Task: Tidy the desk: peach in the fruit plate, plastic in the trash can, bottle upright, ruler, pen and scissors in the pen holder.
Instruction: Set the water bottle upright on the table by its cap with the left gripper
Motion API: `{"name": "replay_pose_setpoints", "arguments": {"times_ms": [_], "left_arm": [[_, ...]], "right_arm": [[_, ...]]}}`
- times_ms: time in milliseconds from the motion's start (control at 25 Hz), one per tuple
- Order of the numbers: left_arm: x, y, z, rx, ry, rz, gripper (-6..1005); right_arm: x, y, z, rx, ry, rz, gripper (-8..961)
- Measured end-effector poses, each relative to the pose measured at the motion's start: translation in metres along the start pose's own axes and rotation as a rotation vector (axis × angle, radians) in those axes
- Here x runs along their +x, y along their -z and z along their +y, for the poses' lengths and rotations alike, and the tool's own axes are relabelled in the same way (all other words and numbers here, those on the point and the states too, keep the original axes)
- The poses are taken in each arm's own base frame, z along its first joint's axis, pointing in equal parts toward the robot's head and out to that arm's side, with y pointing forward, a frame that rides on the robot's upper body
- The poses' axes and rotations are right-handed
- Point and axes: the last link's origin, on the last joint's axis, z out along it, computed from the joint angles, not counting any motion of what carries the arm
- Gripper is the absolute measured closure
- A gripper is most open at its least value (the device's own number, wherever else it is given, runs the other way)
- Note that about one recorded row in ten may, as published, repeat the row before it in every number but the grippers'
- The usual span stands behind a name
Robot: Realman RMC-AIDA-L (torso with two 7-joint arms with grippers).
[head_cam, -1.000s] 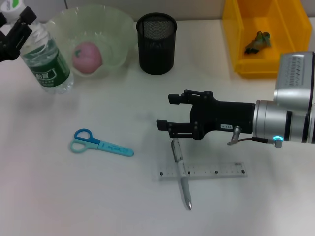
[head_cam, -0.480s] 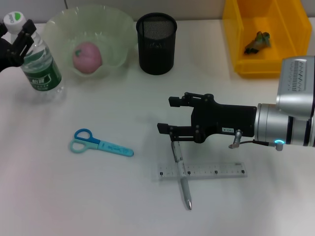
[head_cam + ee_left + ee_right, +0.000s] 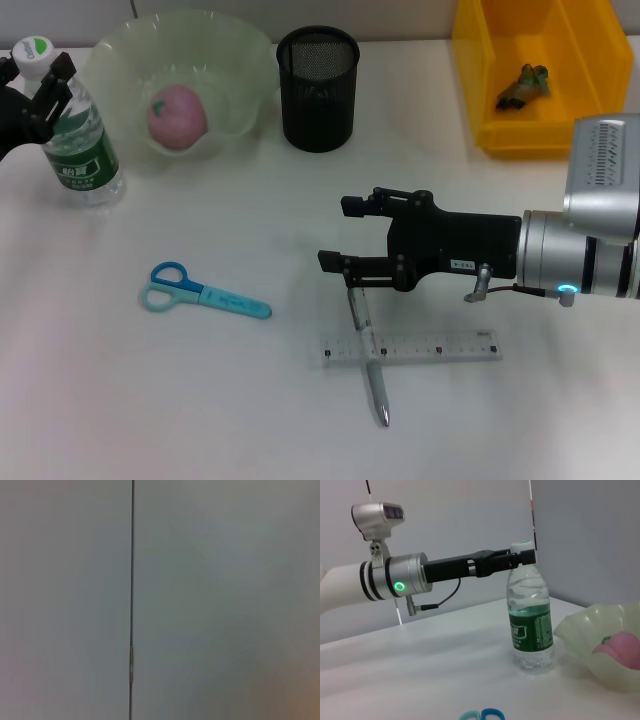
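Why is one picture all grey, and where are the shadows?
The left wrist view shows only a plain grey wall with a thin dark seam. In the head view, a soft shadow lies under the right gripper; the bottle casts a faint one.

Robot test bench set up as an office desk

A plain white desk against bare grey wall panels; a black mesh pen holder and a yellow storage bin stand along its far edge.

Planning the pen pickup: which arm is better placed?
Right. Its tool hangs open just above the pen, which lies across the ruler. The left tool is far off, at the bottle neck.
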Motion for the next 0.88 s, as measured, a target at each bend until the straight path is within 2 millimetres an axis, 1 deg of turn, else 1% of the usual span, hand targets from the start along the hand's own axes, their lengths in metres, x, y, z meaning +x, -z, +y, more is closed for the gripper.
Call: {"name": "replay_pose_setpoints", "arguments": {"times_ms": [880], "left_arm": [[-0.0002, -0.0023, -0.0018, 0.01, -0.004, -0.008, 517]], "right_arm": [[-0.0011, 0.0005, 0.0011, -0.007, -0.001, -0.01, 163]]}}
